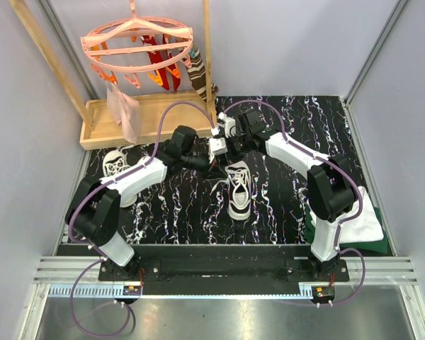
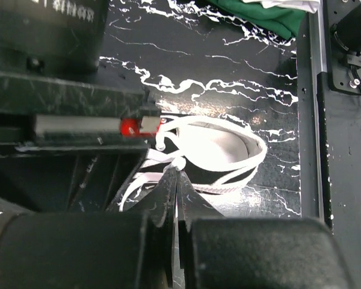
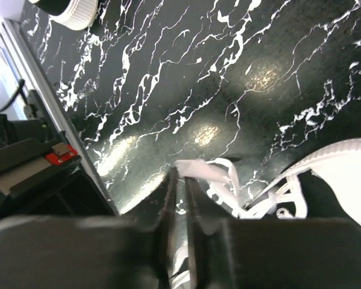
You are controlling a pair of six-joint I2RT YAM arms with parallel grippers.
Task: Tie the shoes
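One black shoe (image 1: 239,190) with a white toe cap lies mid-table, its white laces (image 1: 227,172) drawn up towards both grippers. Just by its toe end, my left gripper (image 1: 211,163) and right gripper (image 1: 225,152) meet. In the left wrist view the left gripper (image 2: 177,171) is shut on a lace (image 2: 168,158) above the shoe (image 2: 228,150). In the right wrist view the right gripper (image 3: 188,174) stands a narrow gap open, a lace end (image 3: 213,171) lying across its tips beside the shoe (image 3: 343,174). The second shoe (image 1: 115,163) sits far left.
A wooden tray (image 1: 149,117) spans the back left, with a pink clip hanger (image 1: 138,42) and a dark striped sock (image 1: 198,71) hanging above it. A folded white-and-green cloth (image 1: 361,219) lies at the right edge, by the right arm.
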